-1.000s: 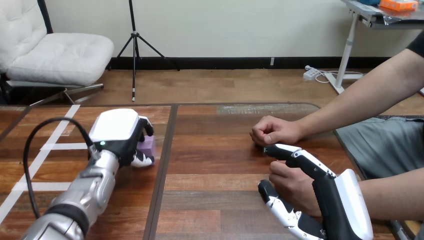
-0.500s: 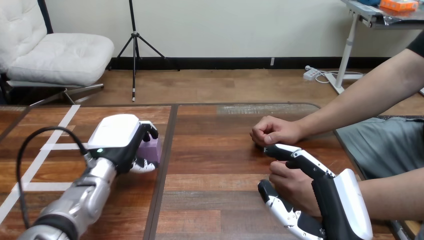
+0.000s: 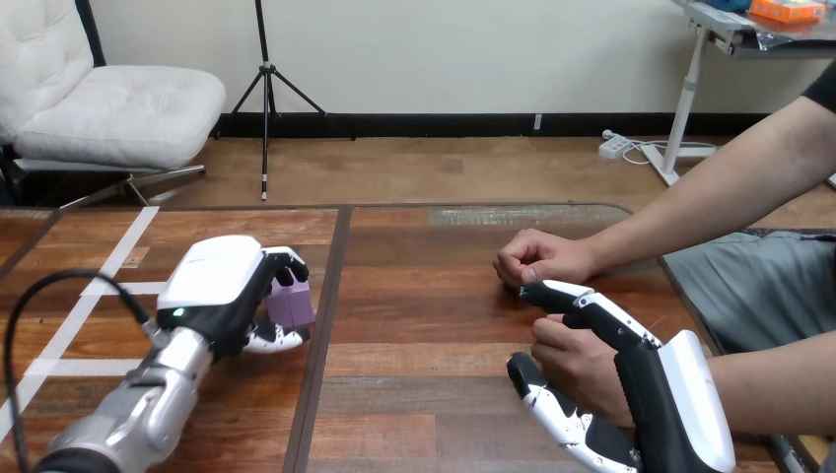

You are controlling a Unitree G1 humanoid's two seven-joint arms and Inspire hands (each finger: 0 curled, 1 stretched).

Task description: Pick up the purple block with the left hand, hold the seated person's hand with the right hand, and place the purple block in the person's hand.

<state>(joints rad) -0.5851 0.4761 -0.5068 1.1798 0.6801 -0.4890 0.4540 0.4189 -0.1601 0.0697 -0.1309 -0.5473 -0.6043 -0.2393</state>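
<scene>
Grasping one purple block [image 3: 292, 302], left robot hand [image 3: 212, 288]; right robot hand [image 3: 643, 382] open, holding nothing.

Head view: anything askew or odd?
Nothing damaged or spilled. The purple block sits slightly tilted in the curled fingers of the left hand. The person's nearer hand, below the open right hand, is curled, not opened flat.

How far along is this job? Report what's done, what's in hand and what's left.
Done: the left robot hand has its fingers and thumb round the purple block. In hand: the left robot hand is curled round the purple block, well apart from the person. Left: hold the person's hand with the right hand, carry the block across and place it in that hand.
</scene>
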